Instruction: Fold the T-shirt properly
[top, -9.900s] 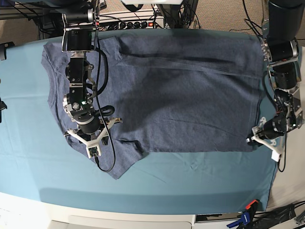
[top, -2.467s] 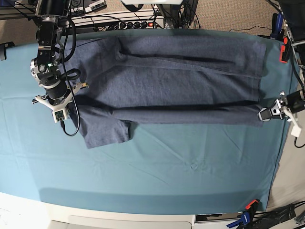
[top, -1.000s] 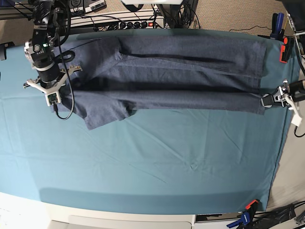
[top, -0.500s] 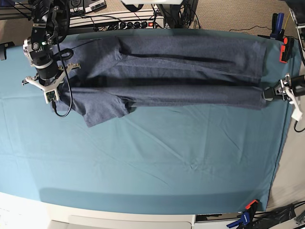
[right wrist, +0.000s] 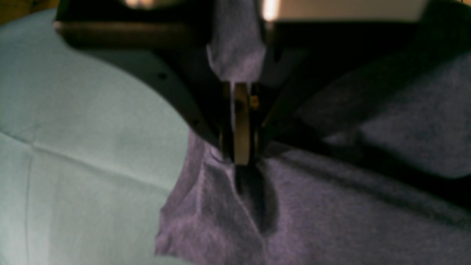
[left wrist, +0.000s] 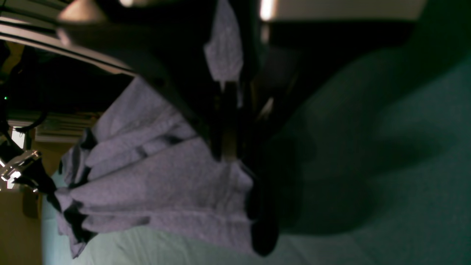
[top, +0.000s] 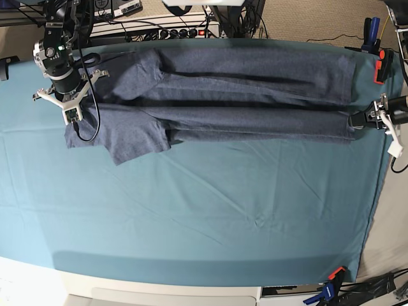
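The blue-grey T-shirt (top: 242, 89) lies in a long band across the back of the table, its near part folded up over the far part. One sleeve (top: 134, 140) sticks out toward the front at the left. My right gripper (top: 71, 120) is shut on the shirt's left end. In the right wrist view the fingers (right wrist: 241, 147) pinch a tuck of shirt cloth (right wrist: 331, 221). My left gripper (top: 358, 121) is shut on the shirt's right end. In the left wrist view its fingers (left wrist: 228, 147) clamp bunched cloth (left wrist: 165, 184). No lettering shows.
A plain teal cloth (top: 223, 223) covers the table. An orange clamp (top: 380, 64) sits on the right edge and a blue and orange clamp (top: 328, 290) at the front right corner. A power strip and cables (top: 178, 32) lie behind the table.
Both grippers have carried the shirt's near edge toward the back of the table. The folded band has become narrower and the sleeve has shifted back and left.
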`<state>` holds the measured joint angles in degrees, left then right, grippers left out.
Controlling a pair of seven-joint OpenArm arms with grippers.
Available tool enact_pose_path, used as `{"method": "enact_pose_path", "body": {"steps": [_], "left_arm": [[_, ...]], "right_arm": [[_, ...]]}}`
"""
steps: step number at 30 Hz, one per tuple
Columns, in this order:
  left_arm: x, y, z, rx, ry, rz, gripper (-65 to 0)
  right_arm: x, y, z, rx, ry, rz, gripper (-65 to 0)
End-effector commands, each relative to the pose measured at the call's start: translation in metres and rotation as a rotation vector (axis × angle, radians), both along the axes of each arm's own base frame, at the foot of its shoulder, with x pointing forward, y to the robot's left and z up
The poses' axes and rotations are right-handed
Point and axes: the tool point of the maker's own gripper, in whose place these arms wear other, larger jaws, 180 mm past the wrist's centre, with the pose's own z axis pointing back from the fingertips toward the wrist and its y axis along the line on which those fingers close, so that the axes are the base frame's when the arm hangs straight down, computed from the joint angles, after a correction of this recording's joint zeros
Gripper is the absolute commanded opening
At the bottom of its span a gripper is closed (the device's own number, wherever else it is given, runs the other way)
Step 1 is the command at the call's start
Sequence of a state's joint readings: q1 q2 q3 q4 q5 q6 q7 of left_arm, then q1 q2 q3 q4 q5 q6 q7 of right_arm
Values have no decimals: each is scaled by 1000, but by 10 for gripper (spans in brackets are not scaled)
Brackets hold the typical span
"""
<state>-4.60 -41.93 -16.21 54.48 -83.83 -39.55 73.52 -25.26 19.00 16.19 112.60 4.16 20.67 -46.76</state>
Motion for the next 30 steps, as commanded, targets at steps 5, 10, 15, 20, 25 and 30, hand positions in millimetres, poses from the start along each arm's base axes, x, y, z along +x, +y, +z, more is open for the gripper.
{"method": "enact_pose_path", "body": {"steps": [5, 10, 15, 20, 25, 30], "left_arm": [[9, 14, 17, 27, -45, 1, -650], [8, 18, 19, 38, -44, 1, -650], [8, 17, 18, 35, -42, 1, -650], [-5, 16, 10, 38, -12, -6, -650], [-17, 12, 4, 44, 8, -25, -650], [-16, 9, 8, 51, -8, -42, -650]], "right_arm": [[3, -8, 10, -32, -22, -10, -650], [0, -8, 8, -32, -10, -13, -650], [-5, -8, 5, -32, 4, -13, -650], [-9, -8, 2, -32, 19, -14, -650], [-9, -8, 2, -33, 19, -14, -650], [-9, -8, 2, -33, 19, -14, -650]]}}
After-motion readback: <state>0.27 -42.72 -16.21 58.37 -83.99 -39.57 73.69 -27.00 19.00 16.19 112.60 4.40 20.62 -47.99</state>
